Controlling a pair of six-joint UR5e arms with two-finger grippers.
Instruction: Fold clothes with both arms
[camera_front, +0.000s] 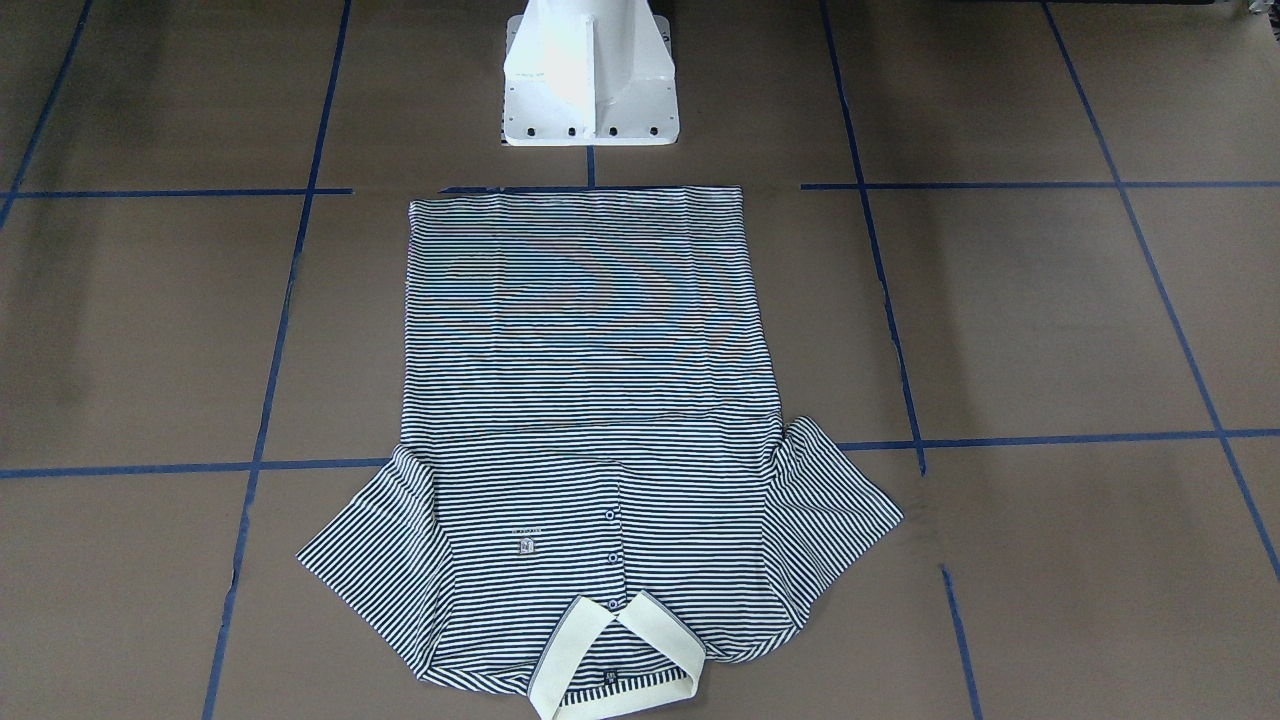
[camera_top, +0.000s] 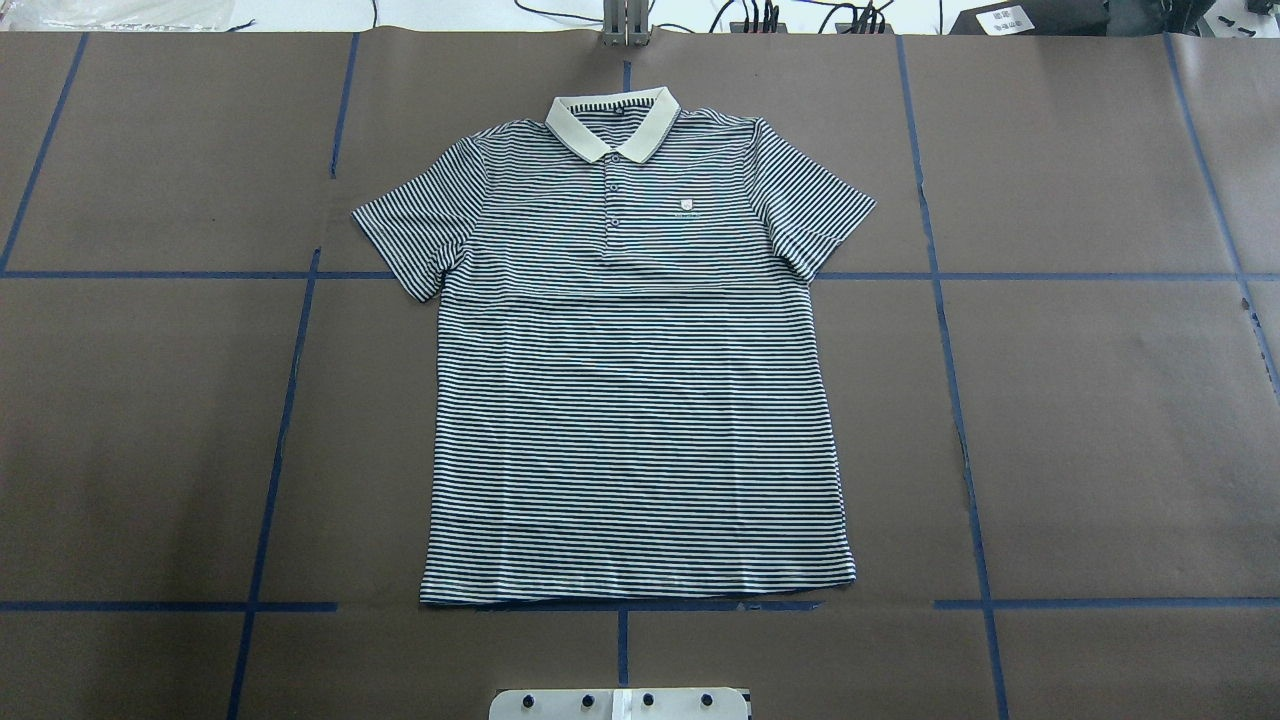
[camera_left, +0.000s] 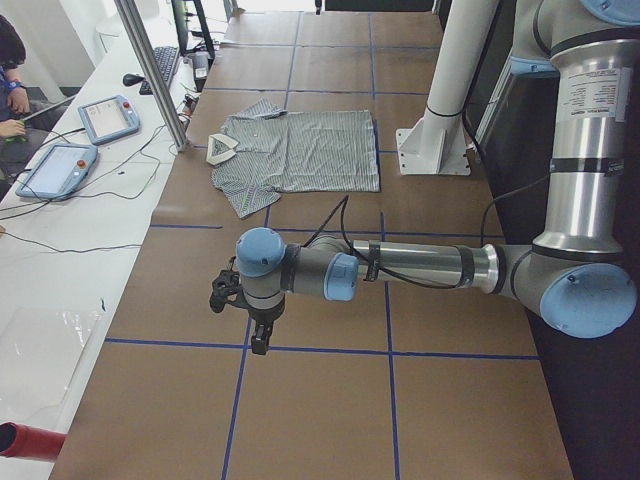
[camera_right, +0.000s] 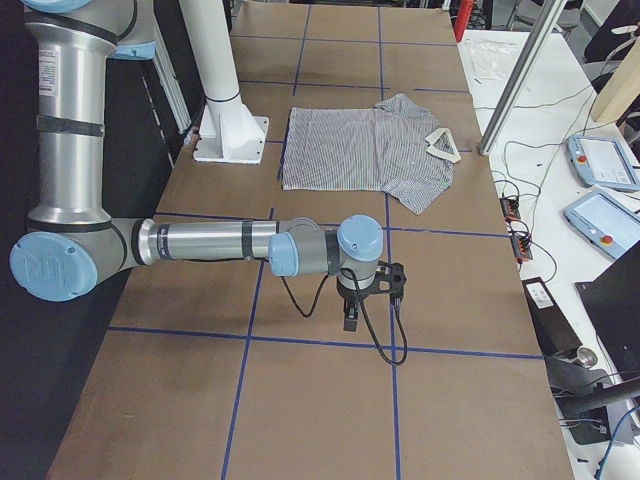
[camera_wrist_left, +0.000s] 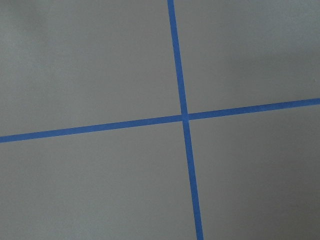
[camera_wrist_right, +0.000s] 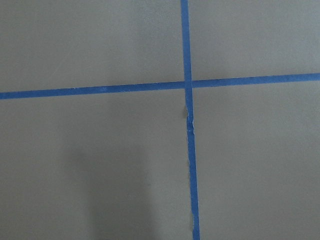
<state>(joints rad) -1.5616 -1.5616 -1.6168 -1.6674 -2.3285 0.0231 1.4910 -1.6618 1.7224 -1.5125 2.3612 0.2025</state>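
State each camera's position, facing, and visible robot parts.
Front-facing: across the table, facing the white pedestal; polo shirt, collar nearest.
Overhead: above the robot's side of the table, looking down; pedestal foot.
Left: table end; left arm, left claw.
Right: opposite end; right arm, right claw.
Left wrist: down on a blue tape cross; no body.
Right wrist: likewise.
Shared: all exterior views show the shirt.

Striped shirt, unfolded, flat and face up in the middle of the table, collar toward the edge opposite the robot; left arm and right arm over opposite ends.
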